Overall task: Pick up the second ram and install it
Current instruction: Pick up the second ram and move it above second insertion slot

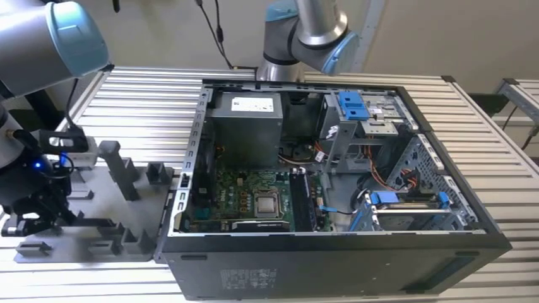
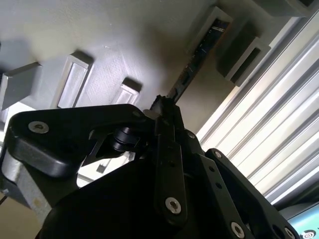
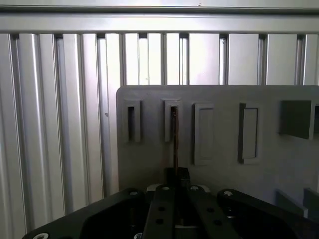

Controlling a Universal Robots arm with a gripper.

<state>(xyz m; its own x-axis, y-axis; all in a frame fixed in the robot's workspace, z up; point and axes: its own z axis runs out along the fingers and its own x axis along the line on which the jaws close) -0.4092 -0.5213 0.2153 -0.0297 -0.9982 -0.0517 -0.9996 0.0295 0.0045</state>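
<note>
The second ram is a thin dark stick standing on edge in the grey tray, its far end held in a slotted grey block. In the first wrist view the second ram appears edge-on, rising from a slot of the tray. My gripper sits over its near end, and its fingers are pressed together on the stick. In the exterior view the gripper hangs low over the tray at the exterior view's left.
An open computer case lies to the exterior view's right of the tray, with the motherboard and its long black slots facing up. Upright grey blocks stand on the tray. A ribbed metal table carries everything.
</note>
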